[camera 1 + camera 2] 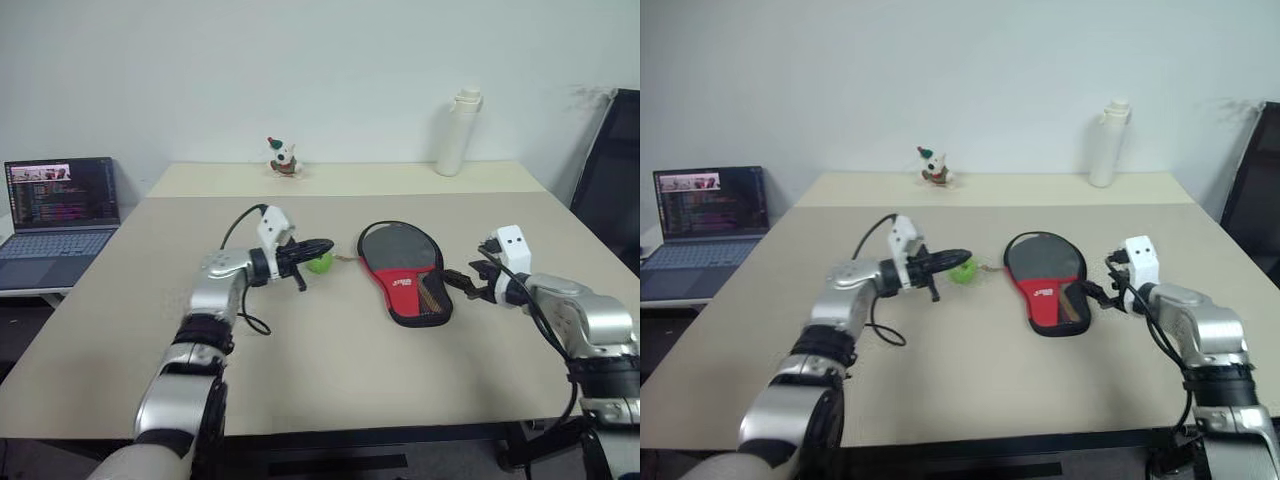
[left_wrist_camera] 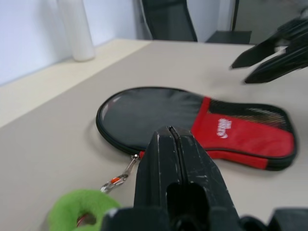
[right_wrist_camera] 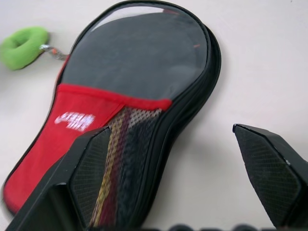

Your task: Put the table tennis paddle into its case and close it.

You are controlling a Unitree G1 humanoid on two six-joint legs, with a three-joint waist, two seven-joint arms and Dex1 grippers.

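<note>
The case (image 1: 405, 275) lay flat mid-table; the left gripper (image 1: 318, 247), fingers pressed together, hovered left beside its green ball (image 1: 319, 263); the right gripper (image 1: 462, 283), fingers spread, sat at its right edge.

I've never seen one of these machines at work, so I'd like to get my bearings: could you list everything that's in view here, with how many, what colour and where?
case: one, black and red with a white logo and mesh pocket, flat on the table's middle.
green ball: one, on a cord by the case's round end.
table: one, beige.
bottle: one, white, upright at the table's far edge.
toy figure: one, white with red and green, at the far edge, left of the bottle.
laptop: one, dark, screen lit, left of the table.
chair: one, black, at the right.
left gripper: black fingers shut, beside the green ball.
right gripper: black fingers open, at the case's narrow end.
</note>
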